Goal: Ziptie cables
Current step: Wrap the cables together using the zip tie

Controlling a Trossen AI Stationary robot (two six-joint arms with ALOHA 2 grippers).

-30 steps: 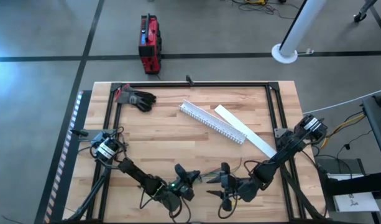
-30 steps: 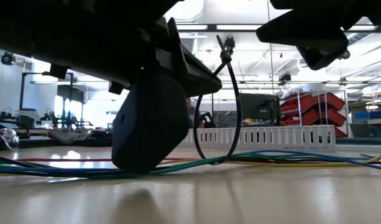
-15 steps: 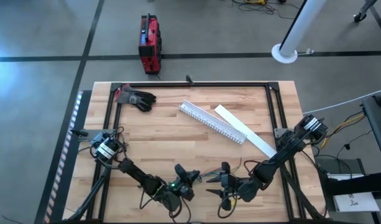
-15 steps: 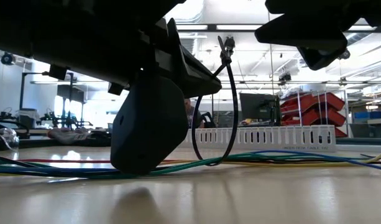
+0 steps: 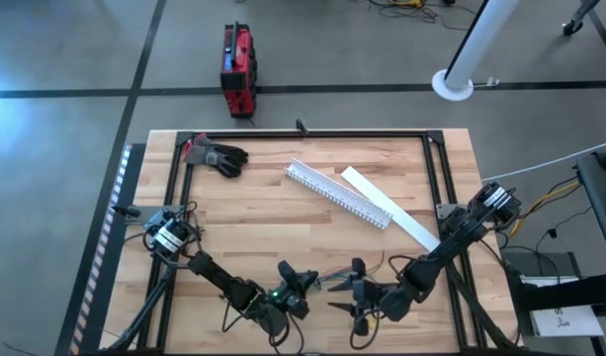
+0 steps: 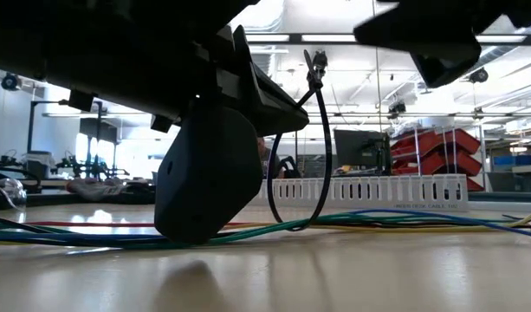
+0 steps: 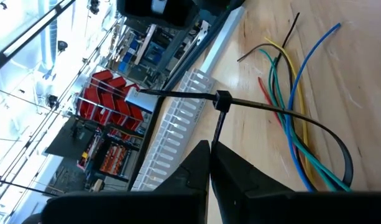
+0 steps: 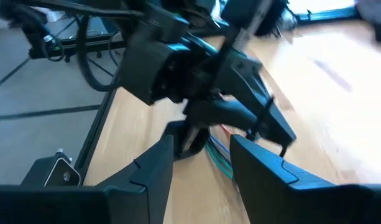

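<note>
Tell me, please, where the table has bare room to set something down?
The wood between the black glove and the white channel is bare, as is the middle below them. The near edge is crowded: left gripper, right gripper, cables and zip tie.

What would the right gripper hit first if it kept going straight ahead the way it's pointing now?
Probably the left gripper, which holds the looped black zip tie. The right wrist view shows it straight ahead of the open right gripper; the high view shows the two facing each other. Depth is uncertain.
</note>
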